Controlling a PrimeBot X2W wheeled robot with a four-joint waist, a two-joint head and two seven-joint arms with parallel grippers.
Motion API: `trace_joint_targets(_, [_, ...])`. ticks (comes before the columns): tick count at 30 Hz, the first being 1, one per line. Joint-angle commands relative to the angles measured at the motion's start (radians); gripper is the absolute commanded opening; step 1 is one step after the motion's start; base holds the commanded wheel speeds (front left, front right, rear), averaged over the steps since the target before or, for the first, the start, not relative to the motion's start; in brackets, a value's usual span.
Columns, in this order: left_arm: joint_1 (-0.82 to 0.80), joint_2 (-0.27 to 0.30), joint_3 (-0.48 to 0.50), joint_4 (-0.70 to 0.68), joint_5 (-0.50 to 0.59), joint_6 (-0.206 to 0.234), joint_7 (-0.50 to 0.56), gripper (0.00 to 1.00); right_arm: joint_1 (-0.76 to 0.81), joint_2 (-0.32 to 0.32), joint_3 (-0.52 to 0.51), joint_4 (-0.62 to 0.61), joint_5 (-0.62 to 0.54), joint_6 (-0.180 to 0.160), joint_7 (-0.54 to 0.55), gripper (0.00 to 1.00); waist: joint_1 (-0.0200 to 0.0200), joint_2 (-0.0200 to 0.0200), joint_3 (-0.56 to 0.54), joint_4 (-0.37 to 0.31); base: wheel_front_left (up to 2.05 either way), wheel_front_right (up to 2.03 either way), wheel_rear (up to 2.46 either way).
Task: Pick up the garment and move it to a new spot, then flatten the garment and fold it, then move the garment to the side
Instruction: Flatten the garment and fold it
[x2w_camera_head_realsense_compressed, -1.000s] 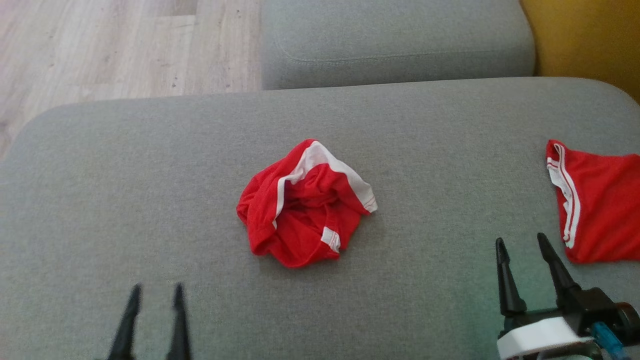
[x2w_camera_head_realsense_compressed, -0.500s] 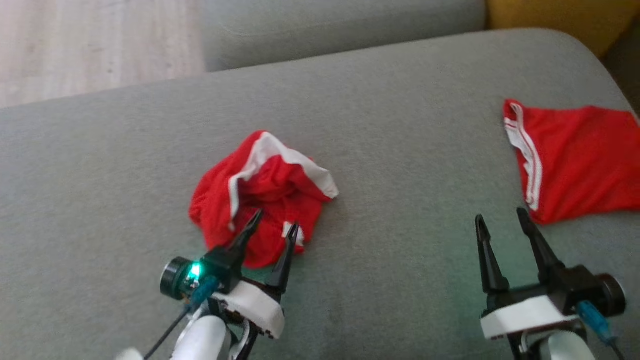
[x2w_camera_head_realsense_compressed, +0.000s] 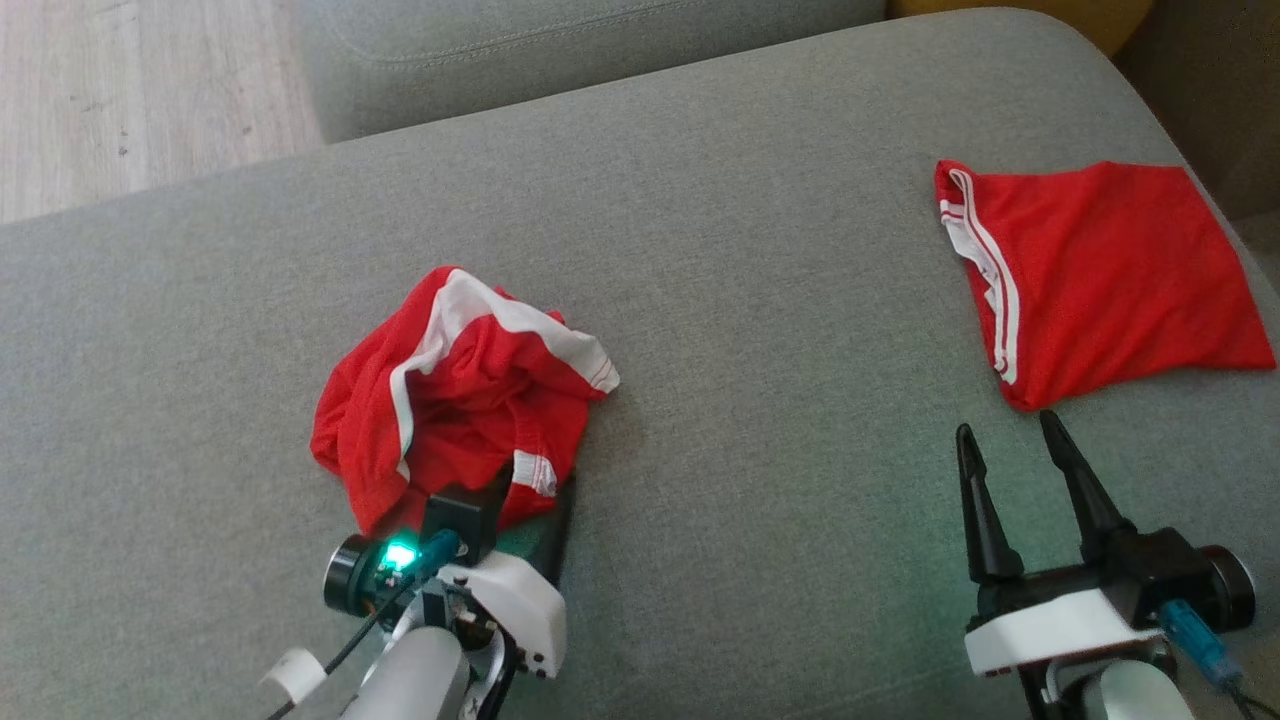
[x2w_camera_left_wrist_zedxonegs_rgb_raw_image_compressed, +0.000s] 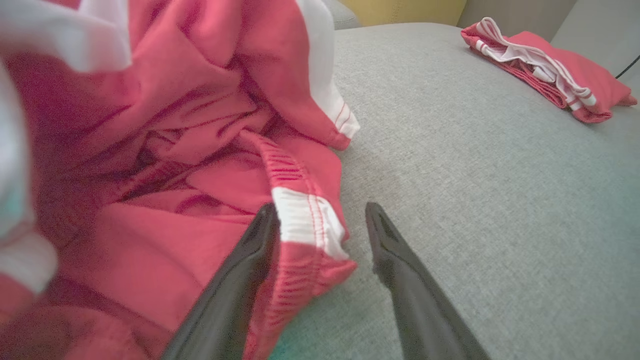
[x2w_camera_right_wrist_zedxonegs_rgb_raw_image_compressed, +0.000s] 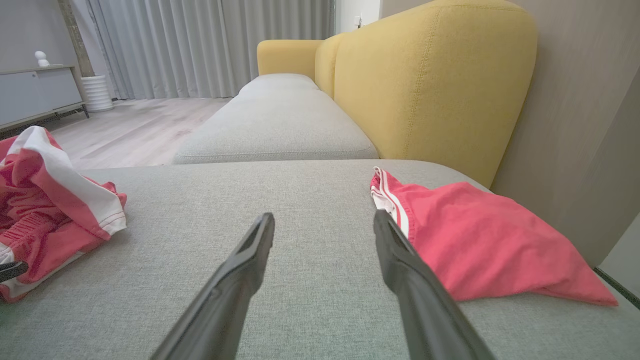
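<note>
A crumpled red garment (x2w_camera_head_realsense_compressed: 450, 390) with white trim lies on the grey cushion (x2w_camera_head_realsense_compressed: 760, 250), left of centre in the head view. My left gripper (x2w_camera_head_realsense_compressed: 525, 490) is at its near edge, pointing down into the cloth. In the left wrist view the left gripper (x2w_camera_left_wrist_zedxonegs_rgb_raw_image_compressed: 321, 207) is open, and its two fingers straddle the garment's (x2w_camera_left_wrist_zedxonegs_rgb_raw_image_compressed: 150, 150) ribbed hem with a white patch. My right gripper (x2w_camera_head_realsense_compressed: 1005, 425) stands open above bare cushion at the lower right, nothing between its fingers. The right wrist view has the right gripper (x2w_camera_right_wrist_zedxonegs_rgb_raw_image_compressed: 324, 216) open too, with the garment (x2w_camera_right_wrist_zedxonegs_rgb_raw_image_compressed: 50, 215) far left.
A second red garment (x2w_camera_head_realsense_compressed: 1090, 270), folded flat, lies at the cushion's right end, just beyond my right gripper. Another grey cushion (x2w_camera_head_realsense_compressed: 550, 40) adjoins at the back. Wooden floor (x2w_camera_head_realsense_compressed: 120, 90) lies beyond the far left edge. A yellow backrest (x2w_camera_right_wrist_zedxonegs_rgb_raw_image_compressed: 425, 85) rises on the right.
The head camera has turned, shifting the whole picture. My left arm has reached forward from the bottom edge to the garment's near hem, and its fingers now straddle it. The right gripper stays open.
</note>
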Motion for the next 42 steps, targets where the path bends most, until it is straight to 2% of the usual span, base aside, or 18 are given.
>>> trace_joint_targets(1, [-0.042,0.000,0.021,-0.015,-0.010,0.007,-0.009,0.44,-0.031,-0.009,0.021,-0.028,0.008,0.007,-0.003,1.00,0.0000,0.0000,-0.002,-0.001,0.00,0.00,0.00])
trace_joint_targets(3, [-0.049,0.000,0.019,0.013,-0.019,0.009,-0.006,0.00,-0.033,-0.009,0.025,-0.025,0.010,0.007,-0.003,1.00,0.0000,0.0000,-0.006,-0.004,0.00,0.00,0.00])
trace_joint_targets(10, [-0.098,0.000,0.003,0.009,-0.089,0.002,-0.094,0.00,-0.039,-0.009,0.036,-0.014,0.022,0.007,-0.003,1.00,0.0000,0.0000,-0.029,-0.030,0.00,0.00,0.00])
trace_joint_targets(21, [-0.249,0.000,-0.023,-0.235,-0.291,-0.006,-0.219,0.00,-0.030,-0.009,0.038,-0.006,0.035,0.007,-0.003,1.00,0.0000,0.0000,-0.062,-0.065,0.00,0.00,0.00])
trace_joint_targets(30, [-0.272,0.000,-0.006,-0.342,-0.352,-0.006,-0.251,0.00,-0.013,-0.009,0.018,-0.005,0.035,0.007,-0.003,1.00,0.0000,0.0000,-0.081,-0.049,0.00,0.00,0.00])
trace_joint_targets(33, [-0.236,0.000,-0.050,-0.367,-0.379,-0.032,-0.249,0.00,-0.009,-0.009,0.013,-0.005,0.034,0.007,-0.003,1.00,0.0000,0.0000,-0.087,-0.025,0.00,0.00,0.00])
trace_joint_targets(37, [-0.096,0.017,-0.181,-0.427,-0.425,-0.076,-0.187,0.00,0.001,-0.009,0.007,-0.002,0.034,0.007,-0.003,1.00,0.0000,0.0000,-0.099,0.004,0.00,0.00,0.00])
trace_joint_targets(40, [0.051,0.085,-0.244,-0.483,-0.449,-0.082,-0.154,0.00,0.011,-0.009,0.000,-0.003,0.039,0.007,-0.003,1.00,0.0000,0.0000,-0.104,0.030,0.00,0.00,0.00])
trace_joint_targets(42, [0.147,0.140,-0.252,-0.508,-0.458,-0.070,-0.149,0.00,0.019,-0.009,-0.004,-0.002,0.037,0.007,-0.003,1.00,0.0000,0.0000,-0.105,0.052,0.00,0.00,0.00])
